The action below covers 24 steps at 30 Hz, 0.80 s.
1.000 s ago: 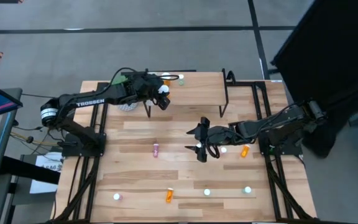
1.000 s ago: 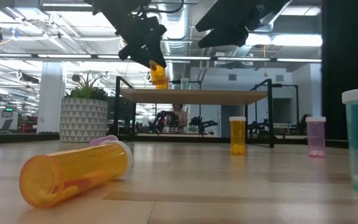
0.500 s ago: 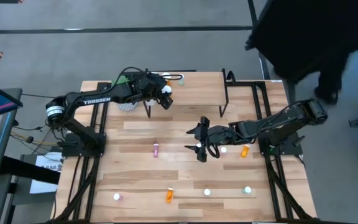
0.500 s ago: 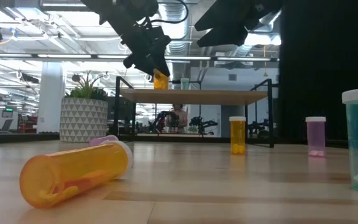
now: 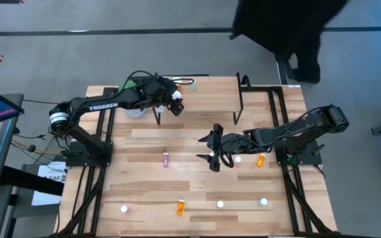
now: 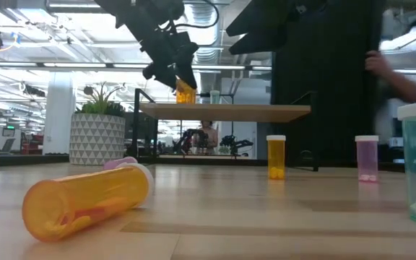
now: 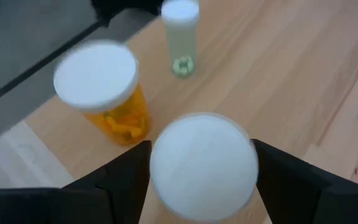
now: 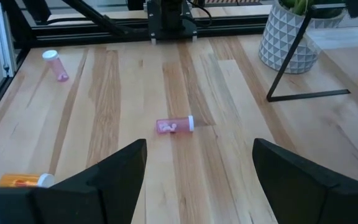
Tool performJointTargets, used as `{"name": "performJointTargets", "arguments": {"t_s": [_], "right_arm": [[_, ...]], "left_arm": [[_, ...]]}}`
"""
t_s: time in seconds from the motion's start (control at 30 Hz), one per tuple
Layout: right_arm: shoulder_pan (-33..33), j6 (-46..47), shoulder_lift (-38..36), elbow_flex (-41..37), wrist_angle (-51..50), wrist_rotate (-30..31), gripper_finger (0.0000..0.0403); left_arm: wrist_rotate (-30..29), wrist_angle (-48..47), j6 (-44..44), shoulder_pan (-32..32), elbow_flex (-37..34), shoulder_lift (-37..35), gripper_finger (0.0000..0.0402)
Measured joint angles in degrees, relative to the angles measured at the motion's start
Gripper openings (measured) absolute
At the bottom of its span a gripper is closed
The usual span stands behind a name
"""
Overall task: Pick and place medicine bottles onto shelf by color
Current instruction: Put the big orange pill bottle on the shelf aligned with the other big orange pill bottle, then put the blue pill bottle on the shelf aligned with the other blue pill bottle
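my left gripper [image 5: 174, 99] sits over the left end of the shelf [image 5: 210, 99], a white-capped orange bottle [image 7: 204, 167] between my fingers [image 7: 126, 180]. cap nearly fills the gap; i cannot tell if the pads press it or have let go. in the low view the bottle [image 6: 185, 91] stands on the shelf top [image 6: 226, 111] under my gripper. just beside it on the shelf: a second orange bottle [image 7: 104, 93] and a pale green bottle [image 7: 181, 38].

risk: if the bottle clings to one pad as i lift, it tips, and the neighbour is close enough to go over with it. a sideways exit would clip that neighbour. straight up looks safest.

my right gripper [image 5: 215, 149] hangs mid-table, fingers [image 8: 98, 180] spread wide, nothing in them. a lying pink bottle [image 8: 175, 125] is ahead of it on the table [image 8: 229, 162]; other bottles are scattered near the front edge. the lying one may roll if nudged off-centre.
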Motion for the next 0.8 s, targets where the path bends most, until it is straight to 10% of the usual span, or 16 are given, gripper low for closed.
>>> {"name": "performJointTargets", "arguments": {"t_s": [0.47,0.8], "right_arm": [[0.0,0.4,0.0,0.0,-2.5,2.0,0.0312],[5.2,8.0,-7.2,0.0,-16.5,11.0,0.0312]], "left_arm": [[-0.6,-12.1,1.9,-2.1,13.0,-0.7,0.0254],[-24.4,-8.8,5.3,-22.0,3.1,-19.1,0.0215]]}}
